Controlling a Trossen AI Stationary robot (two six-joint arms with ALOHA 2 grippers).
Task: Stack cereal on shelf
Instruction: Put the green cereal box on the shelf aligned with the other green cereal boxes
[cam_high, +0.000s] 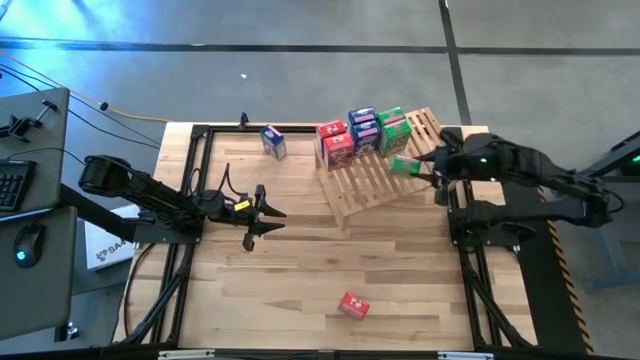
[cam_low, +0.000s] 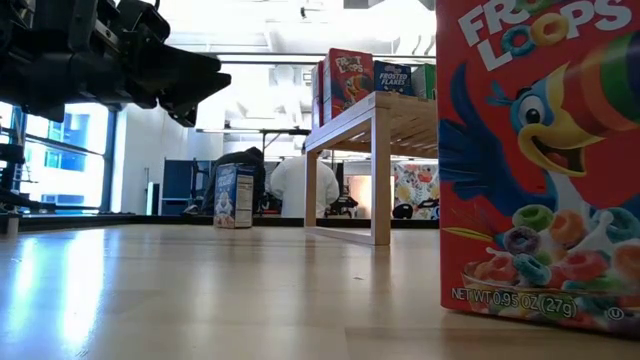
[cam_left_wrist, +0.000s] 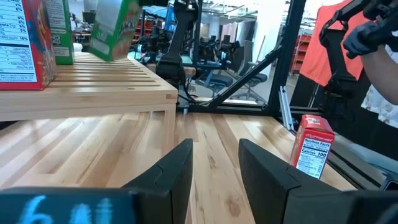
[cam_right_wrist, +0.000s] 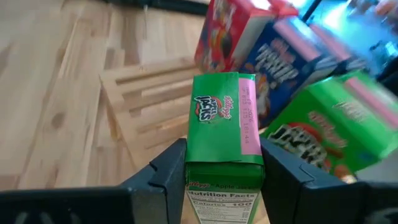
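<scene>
A red cereal box (cam_low: 540, 160) stood nearest. The right pincer (cam_right_wrist: 222, 171) pinched a green cereal box (cam_right_wrist: 224, 124) over the shelf (cam_high: 375, 180), far right on the desk (cam_high: 300, 290). The left pincer (cam_left_wrist: 214, 171) hung spread, empty.

Setting: a robotics lab or workshop. Indicators: a plank worktable (cam_high: 300, 250) in a black metal frame (cam_high: 180, 200) on a grey concrete floor (cam_high: 300, 60); a side desk carrying a keyboard (cam_high: 12, 185) and mouse (cam_high: 27, 240); loose cables (cam_high: 110, 125); large windows (cam_low: 60, 160); a person (cam_low: 300, 185) at benches behind.
</scene>
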